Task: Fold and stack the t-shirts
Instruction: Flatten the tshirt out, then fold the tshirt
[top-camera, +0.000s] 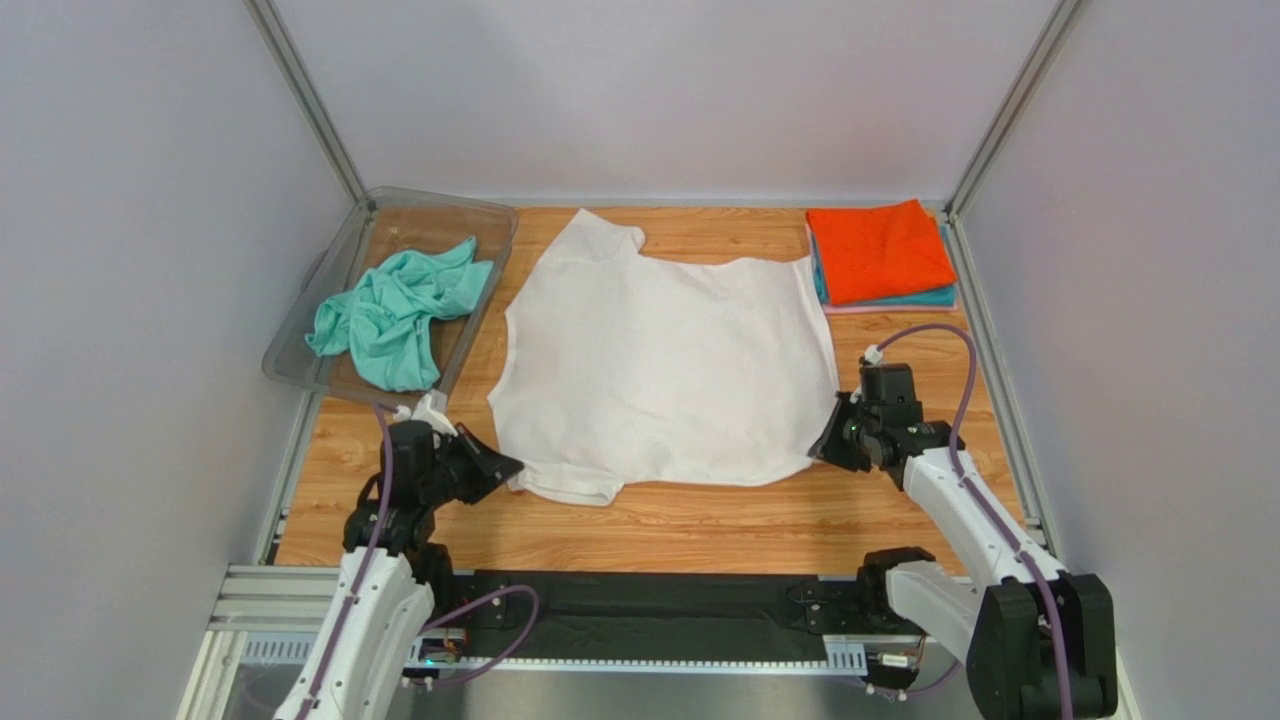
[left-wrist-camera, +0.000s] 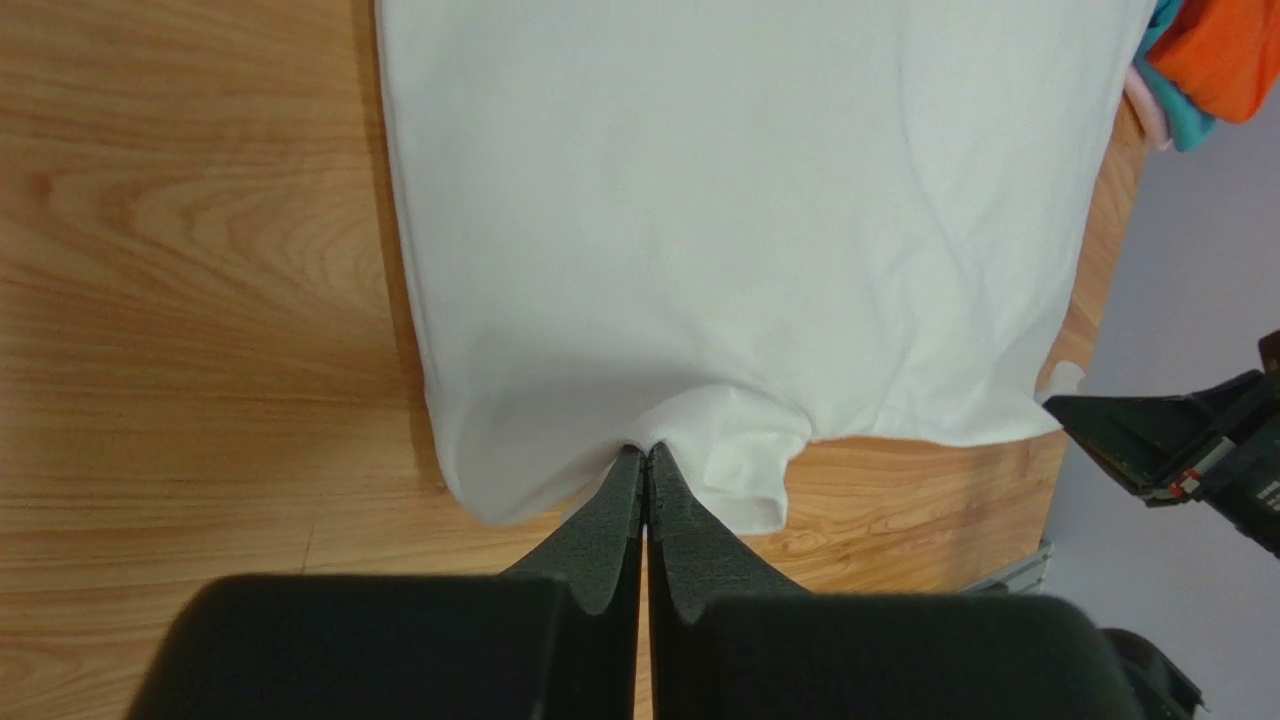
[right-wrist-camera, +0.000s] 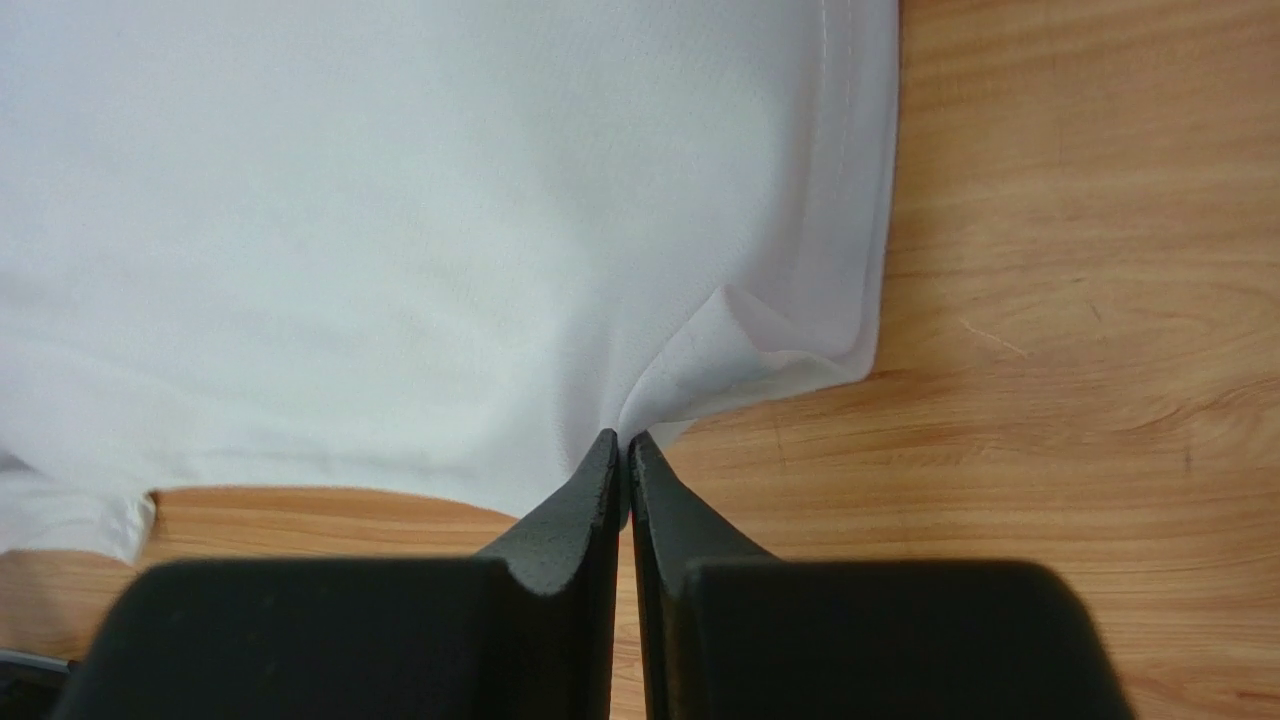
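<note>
The large white t-shirt (top-camera: 661, 368) lies spread on the wooden table (top-camera: 676, 518). My left gripper (top-camera: 504, 468) is shut on the white t-shirt (left-wrist-camera: 721, 210) at its near left corner, by a sleeve; the jaws (left-wrist-camera: 646, 450) pinch the cloth. My right gripper (top-camera: 830, 438) is shut on the white t-shirt (right-wrist-camera: 376, 225) at its near right hem corner (right-wrist-camera: 624, 438). The mint-green t-shirt (top-camera: 394, 312) lies crumpled in the clear plastic tray (top-camera: 293, 338) at the back left. The folded orange t-shirt (top-camera: 881, 249) tops a stack on a teal one (top-camera: 902, 300) and a pink one at the back right.
The white enclosure walls close in the table on three sides. My right arm's gripper (left-wrist-camera: 1187, 443) shows at the right edge of the left wrist view, and the stack's orange shirt (left-wrist-camera: 1225, 53) at its top right corner.
</note>
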